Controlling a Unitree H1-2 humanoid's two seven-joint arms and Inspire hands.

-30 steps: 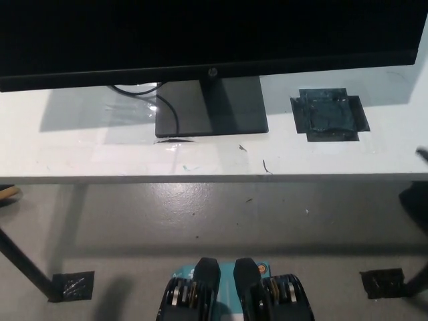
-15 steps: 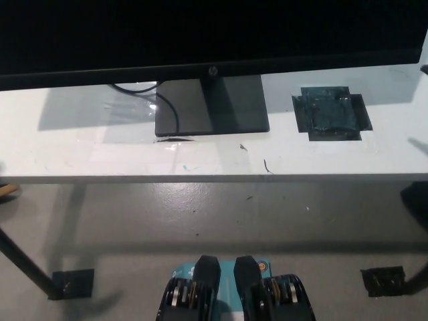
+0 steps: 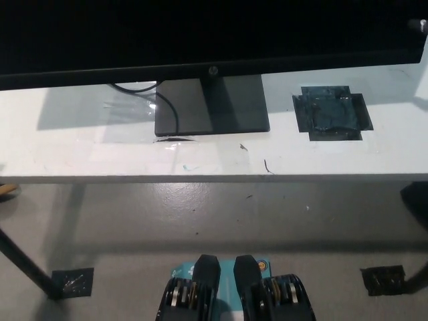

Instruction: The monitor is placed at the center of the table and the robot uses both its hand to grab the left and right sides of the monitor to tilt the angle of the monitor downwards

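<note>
Head view looks steeply down on a white table with the monitor filling the top of the picture, its dark screen reaching from the left edge to almost the right. A small grey shape sits at the monitor's upper right corner, at the picture's border; it may be part of the right hand, but it is too small to tell, so whether that hand is apart or closed cannot be told. The left hand is out of view.

The risk, as I judge it, lies in uneven grip: if one side is pulled before the other is held, the screen may twist on its stand rather than tilt, or the flat base may slide on the smooth tabletop. The cable curling beside the base could snag or tug.

The monitor has a thin matte black bezel with a small logo at mid bottom. The base is a flat dark rectangle. The tabletop is glossy and scuffed, with a patch of dark tape right of the base.
</note>
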